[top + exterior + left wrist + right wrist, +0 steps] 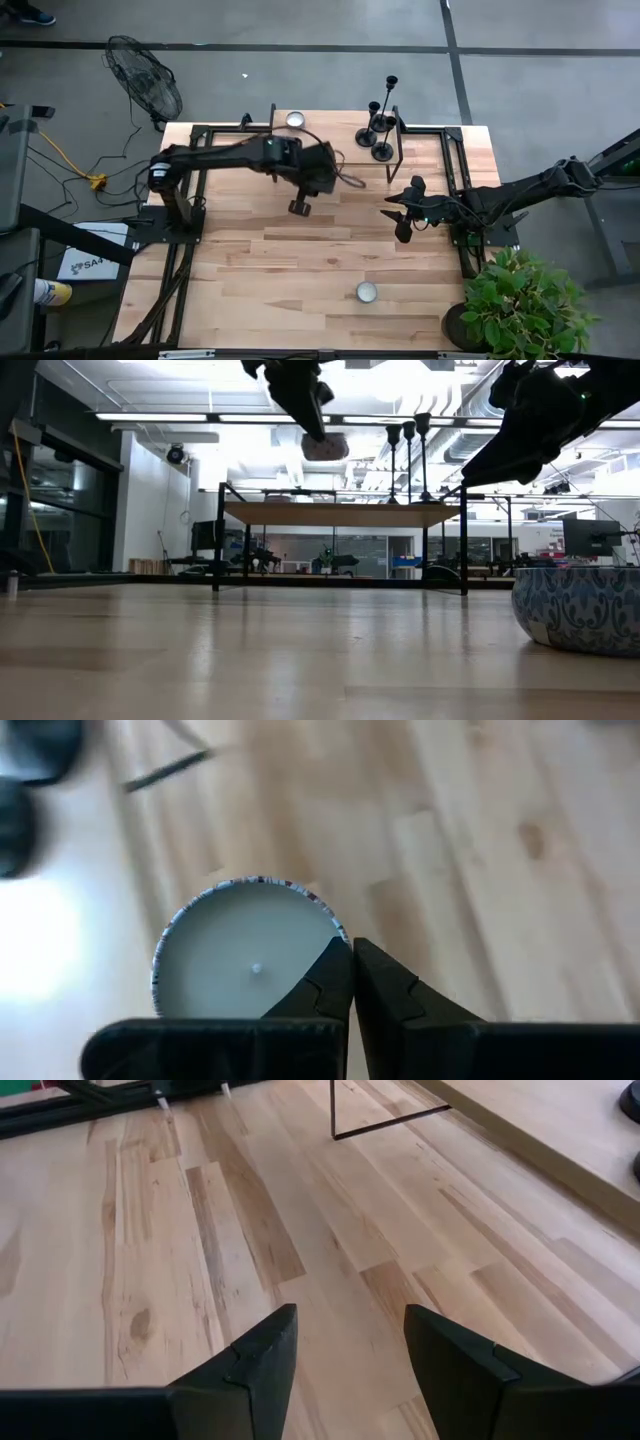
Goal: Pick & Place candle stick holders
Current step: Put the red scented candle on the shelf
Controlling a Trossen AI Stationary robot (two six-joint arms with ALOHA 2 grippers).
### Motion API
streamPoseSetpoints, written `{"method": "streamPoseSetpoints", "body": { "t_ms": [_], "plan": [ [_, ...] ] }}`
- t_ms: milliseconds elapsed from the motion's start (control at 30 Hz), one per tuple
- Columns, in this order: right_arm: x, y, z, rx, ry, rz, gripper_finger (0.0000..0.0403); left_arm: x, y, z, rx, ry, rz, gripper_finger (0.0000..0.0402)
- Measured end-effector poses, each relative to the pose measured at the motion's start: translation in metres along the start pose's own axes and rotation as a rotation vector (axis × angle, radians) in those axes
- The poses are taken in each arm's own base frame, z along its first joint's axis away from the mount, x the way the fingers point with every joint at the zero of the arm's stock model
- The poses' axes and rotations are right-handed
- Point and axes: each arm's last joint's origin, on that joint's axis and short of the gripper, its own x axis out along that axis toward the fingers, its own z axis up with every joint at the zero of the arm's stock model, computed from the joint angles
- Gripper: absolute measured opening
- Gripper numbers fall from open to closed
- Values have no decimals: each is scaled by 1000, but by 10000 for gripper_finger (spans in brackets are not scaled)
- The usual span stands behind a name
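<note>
Three black candle stick holders (383, 128) stand by their round bases on a raised wooden shelf (340, 514) at the table's far side; they also show in the low view (408, 460). My left gripper (299, 207) hovers over the table's middle, shut on a small round candle tin (240, 960) that is held high above the table (325, 447). My right gripper (404, 215) is open and empty above the table, to the right of the left one and on the near side of the shelf; its fingers show in its wrist view (350, 1325). My left gripper pinches the candle tin's rim (336, 928) between its two shut fingertips, coming from above. The tin is lifted clear of the table and sits below the fingers, its open top with white wax and wick facing the wrist camera.
A second tin (367, 292) with a blue pattern stands near the table's front edge (580, 610). A third tin (295, 119) stands at the far edge. A potted plant (520, 305) stands at the front right corner, and a fan (145, 80) stands on the floor at the far left.
</note>
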Motion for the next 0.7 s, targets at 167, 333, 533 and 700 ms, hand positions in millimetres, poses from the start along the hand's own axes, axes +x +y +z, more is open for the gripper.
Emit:
{"method": "streamPoseSetpoints", "body": {
  "t_ms": [167,333,533,700],
  "plan": [
    [0,0,0,23,-3,-3,181,-12,26,-15,-69,4,75,1],
    [0,0,0,35,-4,-3,181,-11,61,-33,-184,2,142,1],
    [0,0,1,47,-13,1,181,-8,96,-47,-331,-71,205,1],
    [0,0,1,54,-13,1,181,-13,115,-52,-530,-170,264,1]
  ]
}}
